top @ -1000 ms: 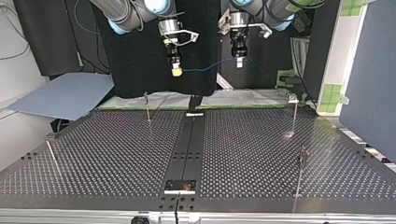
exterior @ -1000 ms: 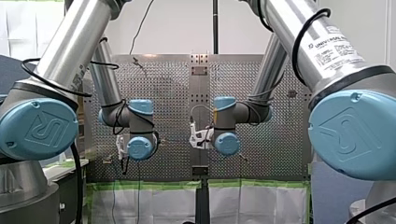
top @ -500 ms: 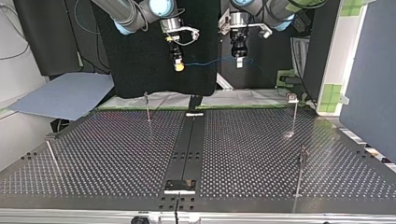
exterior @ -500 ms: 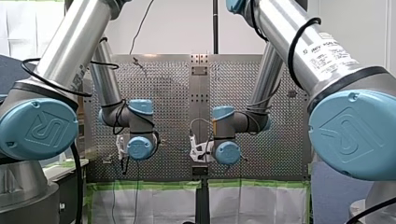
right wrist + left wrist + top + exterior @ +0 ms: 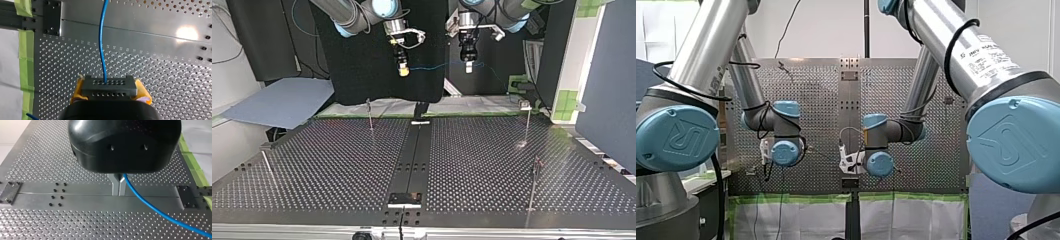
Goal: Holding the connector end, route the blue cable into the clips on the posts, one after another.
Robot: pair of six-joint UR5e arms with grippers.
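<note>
The label (image 5: pixel 992 50) on the right arm reads "UNIVERSAL ROBOTS" in the front view; the finer lines beneath it are too small to read. The blue joint caps (image 5: pixel 678 137) carry a raised UR mark.

In the right wrist view the right gripper (image 5: pixel 109 88) clamps the black connector (image 5: pixel 109 90) between its yellow pads (image 5: pixel 77 90). The blue cable (image 5: pixel 101 40) leaves the connector's row of holes and runs straight ahead over the perforated table (image 5: pixel 150 75). In the left wrist view the left gripper (image 5: pixel 119 191) has its metal fingers (image 5: pixel 115 185) pressed together on the cable, which trails away beside them toward the table's edge marked with green tape (image 5: pixel 192 161).

In the top view both grippers hang high over that edge, nearest the arm bases, with the cable strung between them, well above the posts (image 5: pixel 528 125). The clips (image 5: pixel 525 105) on the post tops are too small to make out. Past the left gripper the cable fades into the dark backdrop. In the front view the wrists hide both sets of fingers.

Compared with a second ago, the right gripper sits slightly higher in the top view and the cable span lies flatter. In the front view, the left arm's wrist is a little higher than half a second ago.
</note>
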